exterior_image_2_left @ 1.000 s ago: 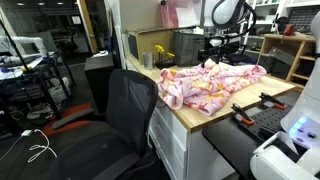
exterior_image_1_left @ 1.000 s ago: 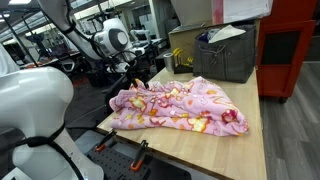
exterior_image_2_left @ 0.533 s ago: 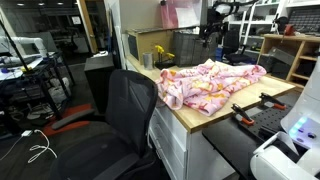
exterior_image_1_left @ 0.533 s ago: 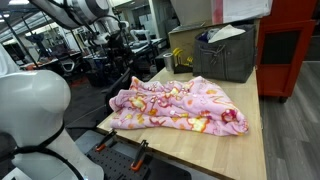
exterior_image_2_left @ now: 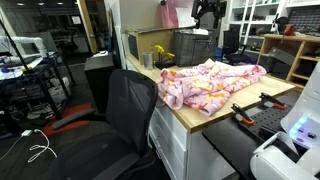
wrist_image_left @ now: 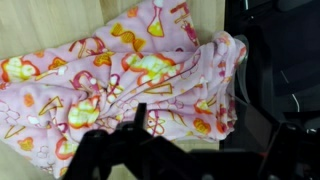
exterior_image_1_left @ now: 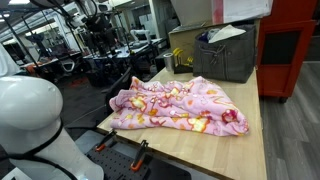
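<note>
A pink blanket with yellow and orange prints [exterior_image_1_left: 180,108] lies crumpled on the wooden table [exterior_image_1_left: 255,140]; it also shows in the other exterior view [exterior_image_2_left: 210,85] and fills the wrist view [wrist_image_left: 110,80]. My gripper [exterior_image_1_left: 100,15] is raised high above the table's near side, well clear of the blanket, and shows near the top of an exterior view [exterior_image_2_left: 207,10]. In the wrist view its dark fingers [wrist_image_left: 195,135] stand apart at the bottom edge with nothing between them.
A grey bin with papers [exterior_image_1_left: 225,55] stands at the back of the table. A black office chair [exterior_image_2_left: 125,110] stands beside the table. Black-and-orange clamps [exterior_image_1_left: 140,150] sit at the near table edge. A red cabinet [exterior_image_1_left: 290,50] is behind.
The gripper has risen from just above the blanket to high above the table and swung away. The blanket has not moved.
</note>
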